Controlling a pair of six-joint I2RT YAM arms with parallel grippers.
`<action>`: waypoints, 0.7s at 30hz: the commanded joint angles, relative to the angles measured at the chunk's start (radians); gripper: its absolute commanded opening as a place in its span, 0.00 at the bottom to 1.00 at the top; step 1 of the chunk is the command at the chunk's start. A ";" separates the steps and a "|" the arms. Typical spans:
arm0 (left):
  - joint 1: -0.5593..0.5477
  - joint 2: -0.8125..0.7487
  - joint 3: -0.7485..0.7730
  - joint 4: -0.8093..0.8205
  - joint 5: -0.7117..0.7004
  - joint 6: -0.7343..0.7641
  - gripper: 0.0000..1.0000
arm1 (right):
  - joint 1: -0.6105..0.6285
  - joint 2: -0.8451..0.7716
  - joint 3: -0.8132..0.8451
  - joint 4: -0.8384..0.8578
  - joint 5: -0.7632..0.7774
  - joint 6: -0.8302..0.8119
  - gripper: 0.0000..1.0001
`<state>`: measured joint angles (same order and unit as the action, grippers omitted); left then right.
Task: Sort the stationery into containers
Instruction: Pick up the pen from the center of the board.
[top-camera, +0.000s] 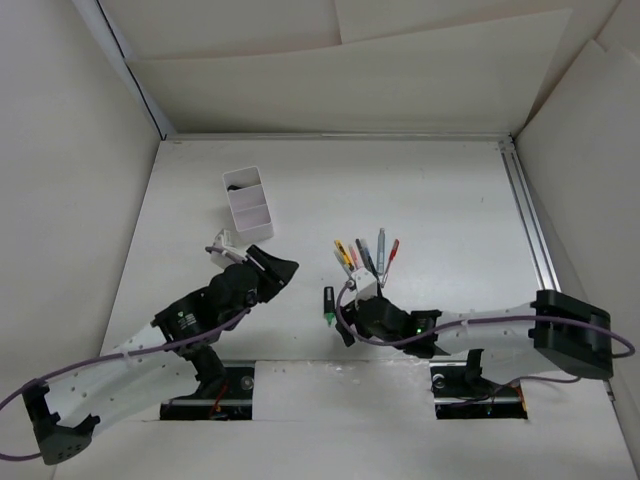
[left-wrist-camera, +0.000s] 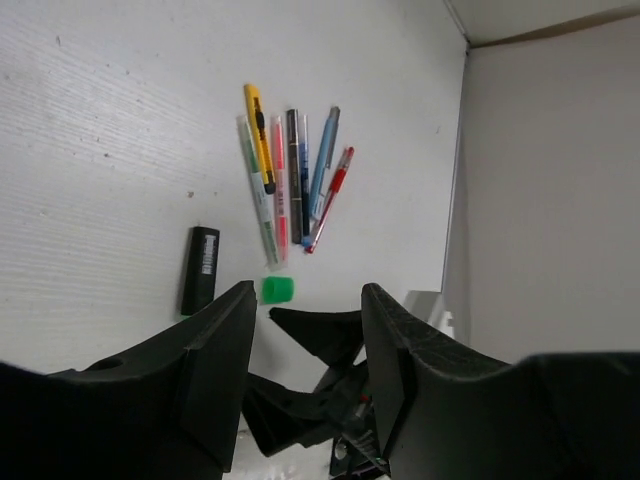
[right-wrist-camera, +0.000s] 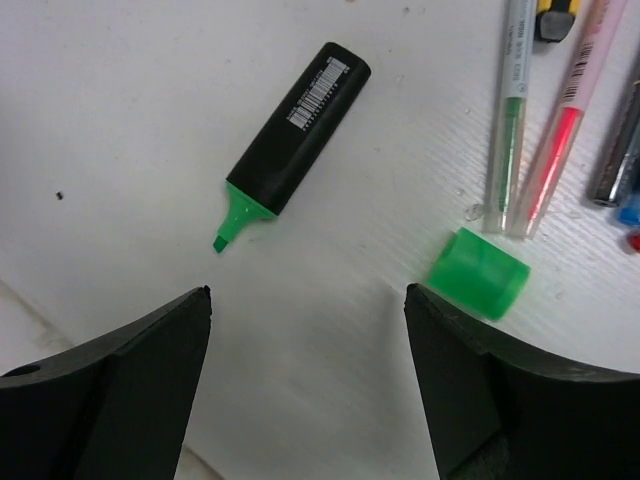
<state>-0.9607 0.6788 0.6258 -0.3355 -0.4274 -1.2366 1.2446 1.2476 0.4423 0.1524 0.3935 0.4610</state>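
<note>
Highlighter (right-wrist-camera: 298, 128) lies uncapped upper-centre of right wrist view; prob light, stiff, slick plastic (grab mid-barrel imo). Right gripper (right-wrist-camera: 308, 292) gapes wide, empty; green cap (right-wrist-camera: 479, 273) sits lower right, apart.

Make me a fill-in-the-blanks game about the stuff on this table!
1. The highlighter with the bare green tip has a body coloured ____.
2. The loose cap near the pens is coloured ____.
3. The white box has ____ compartments.
4. The right gripper, with its jaws open, holds ____.

Missing words: black; green; three; nothing.
</note>
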 joint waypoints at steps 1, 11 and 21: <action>0.002 -0.038 -0.014 -0.094 -0.056 0.002 0.42 | 0.022 0.091 0.071 0.148 0.074 0.038 0.83; 0.002 -0.045 -0.014 -0.094 -0.045 0.037 0.42 | 0.067 0.357 0.242 0.139 0.155 0.088 0.78; 0.002 -0.087 -0.035 -0.123 -0.036 0.028 0.42 | 0.130 0.426 0.263 0.038 0.360 0.246 0.74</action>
<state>-0.9600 0.6258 0.6003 -0.4187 -0.4385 -1.2011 1.3579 1.6627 0.6819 0.2298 0.6624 0.6334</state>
